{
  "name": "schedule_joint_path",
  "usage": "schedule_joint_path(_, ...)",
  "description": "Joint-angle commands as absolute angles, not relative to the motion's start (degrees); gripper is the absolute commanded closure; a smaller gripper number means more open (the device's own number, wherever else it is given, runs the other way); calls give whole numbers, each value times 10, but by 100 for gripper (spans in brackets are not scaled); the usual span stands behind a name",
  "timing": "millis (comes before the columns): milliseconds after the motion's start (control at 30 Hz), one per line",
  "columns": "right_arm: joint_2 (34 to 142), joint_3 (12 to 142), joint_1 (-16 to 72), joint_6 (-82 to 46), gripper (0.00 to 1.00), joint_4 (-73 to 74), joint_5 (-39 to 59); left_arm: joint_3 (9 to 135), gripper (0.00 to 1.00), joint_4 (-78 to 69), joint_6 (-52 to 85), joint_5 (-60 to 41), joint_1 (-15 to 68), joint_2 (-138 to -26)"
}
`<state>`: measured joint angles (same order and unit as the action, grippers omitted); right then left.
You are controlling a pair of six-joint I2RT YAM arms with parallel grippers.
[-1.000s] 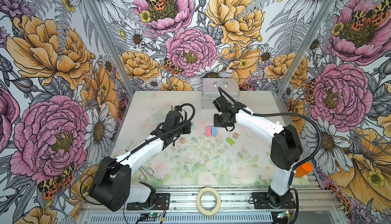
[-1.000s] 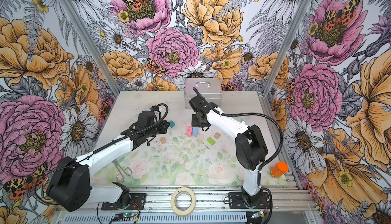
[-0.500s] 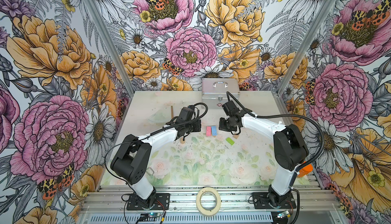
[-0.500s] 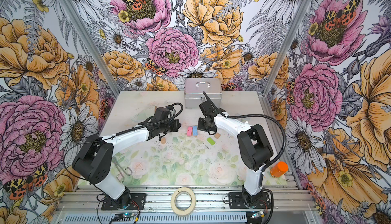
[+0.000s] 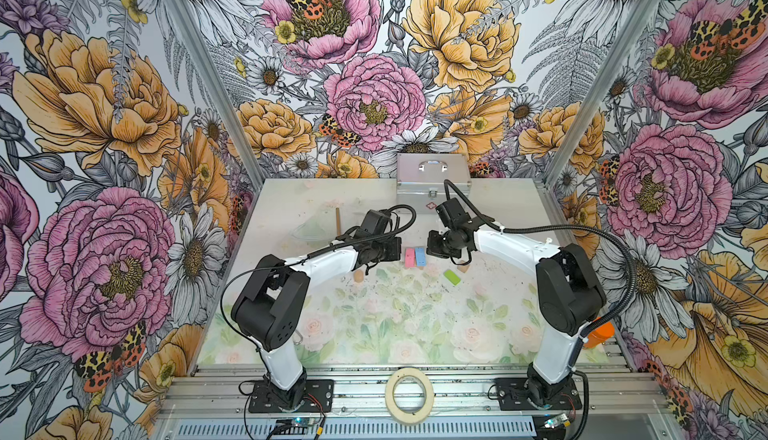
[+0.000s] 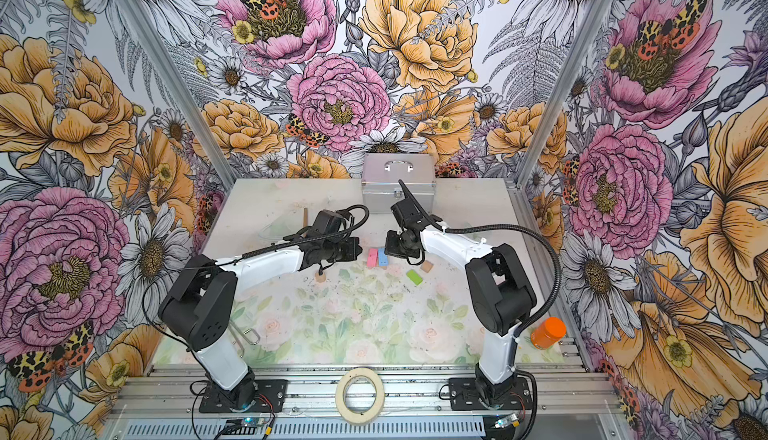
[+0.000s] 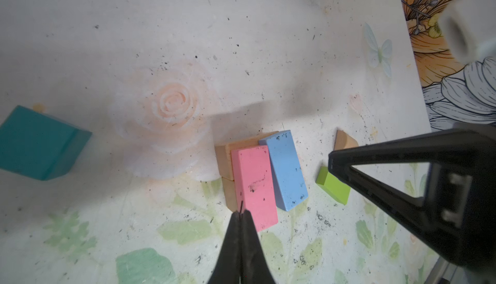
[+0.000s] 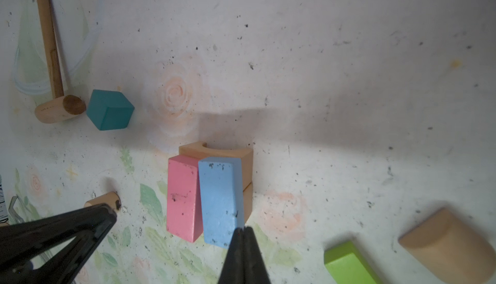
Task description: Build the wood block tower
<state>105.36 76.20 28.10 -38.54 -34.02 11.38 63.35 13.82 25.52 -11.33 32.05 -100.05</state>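
Left wrist view: finds left gripper [image 7: 241, 211] pinched fully shut, gripping nothing, tips over the near end of pink block [image 7: 255, 186]; cannot tell whether touching. Right wrist view: finds right gripper [image 8: 241, 229] equally shut and empty, tips at the near end of blue block [image 8: 218, 199]. Records pink and blue lying flat, side by side and touching, across two tan blocks [image 8: 245, 161] beneath. Places green block [image 8: 349, 263] and tan half-round [image 8: 445, 247] apart on the right gripper's side. Places teal cube [image 7: 37, 143] and short cylinder [image 8: 103, 200] apart on the left gripper's side. Notes, in both top views, low stack [image 5: 419, 257] between the two grippers, in front of silver case [image 5: 432, 180].
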Motion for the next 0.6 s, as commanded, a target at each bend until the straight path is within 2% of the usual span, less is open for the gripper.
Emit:
schedule_joint_path(0, 1057, 758, 283, -393, 100, -328, 123, 649, 100, 152, 256, -126, 324, -1009)
schedule_joint_path(567, 1074, 757, 284, -403, 100, -325, 127, 669, 100, 169, 253, -136, 330, -1038)
